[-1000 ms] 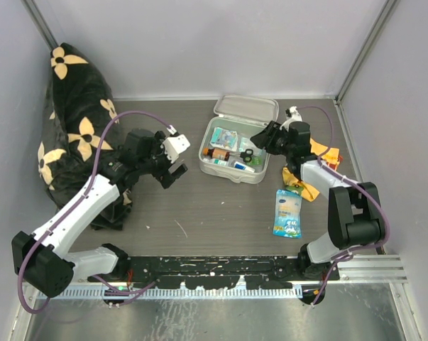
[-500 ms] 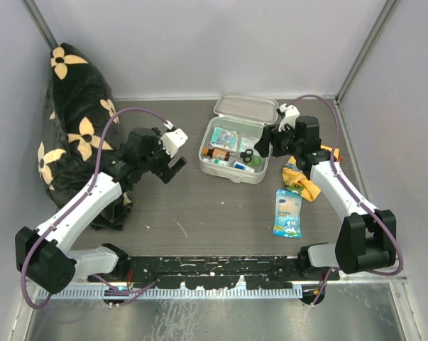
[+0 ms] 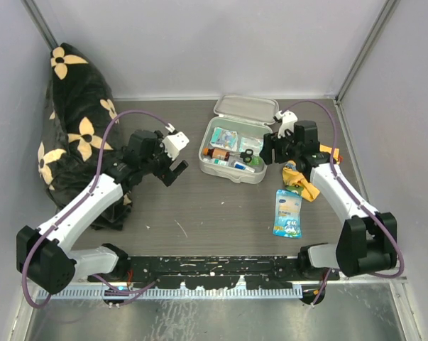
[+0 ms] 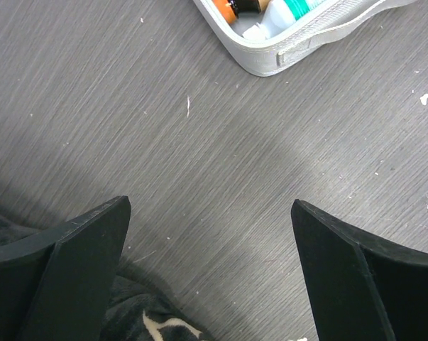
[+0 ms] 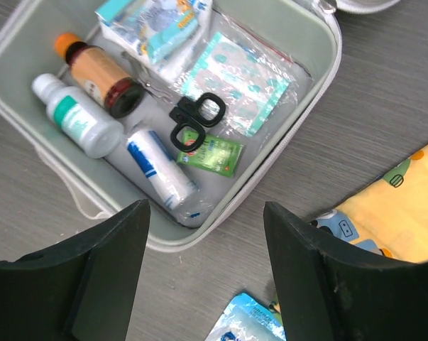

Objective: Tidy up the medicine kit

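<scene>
Right wrist view showed the right hand [image 5: 205,227] wide open, empty, above the pale grey-white plastic medicine kit [image 5: 319,71]; pinching the flat blue-yellow packet [image 5: 236,321] edgewise seemed wisest.

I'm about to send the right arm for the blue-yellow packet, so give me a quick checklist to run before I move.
1. Right claw open and empty: ok.
2. Left claw open, empty, off to the side of the kit: ok.
3. Medicine kit lid open: ok.
4. Blue-yellow packet outside the kit, nothing lying on its face: ok.
5. Packet's top edge free of the orange-yellow cloth: cannot tell.
6. Room left in the kit for the packet: cannot tell.
</scene>
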Available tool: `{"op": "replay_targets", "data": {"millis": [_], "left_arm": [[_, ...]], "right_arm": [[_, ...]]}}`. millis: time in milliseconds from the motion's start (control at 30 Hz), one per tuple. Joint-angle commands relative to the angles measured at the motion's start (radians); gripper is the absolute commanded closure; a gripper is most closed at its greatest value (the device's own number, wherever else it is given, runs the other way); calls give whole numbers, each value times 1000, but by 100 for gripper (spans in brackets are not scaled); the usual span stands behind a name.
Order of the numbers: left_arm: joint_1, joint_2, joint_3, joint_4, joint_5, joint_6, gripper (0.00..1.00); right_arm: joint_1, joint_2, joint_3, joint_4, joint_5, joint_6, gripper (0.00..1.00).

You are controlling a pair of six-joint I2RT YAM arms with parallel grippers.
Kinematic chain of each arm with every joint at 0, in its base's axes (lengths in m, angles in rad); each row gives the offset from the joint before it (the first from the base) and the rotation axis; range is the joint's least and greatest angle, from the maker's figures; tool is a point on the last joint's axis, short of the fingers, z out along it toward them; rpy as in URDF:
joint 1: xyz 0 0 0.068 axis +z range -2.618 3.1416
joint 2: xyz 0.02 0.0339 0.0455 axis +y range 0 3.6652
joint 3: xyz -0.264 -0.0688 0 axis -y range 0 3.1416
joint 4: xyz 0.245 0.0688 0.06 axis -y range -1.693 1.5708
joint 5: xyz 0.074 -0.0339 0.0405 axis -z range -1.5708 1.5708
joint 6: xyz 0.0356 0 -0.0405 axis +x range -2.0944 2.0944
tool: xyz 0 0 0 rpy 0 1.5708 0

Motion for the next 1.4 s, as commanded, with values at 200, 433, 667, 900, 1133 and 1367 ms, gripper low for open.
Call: {"op": "replay_targets", "data": {"millis": [200,433,667,900,1133,1367], "left_arm": [[4,-78,-45,89,48,3,2],[4,-81,-57,109,48,10,2],[4,-91,-68,116,45,19,2],[4,-86,-73,118,39,28,2],[4,-85,-75,117,33,33,2],[4,-79,-71,117,29,35,2]], "right_arm": [[28,146,31,110,143,52,31],[116,169,-8,60,169,-8,40],[194,132,-83,25,165,-88,44],[264,110,-105,-34,33,-168,47],[301,94,-84,-164,-125,-270,48],[301,-10,-72,-222,-93,-368,41]]}}
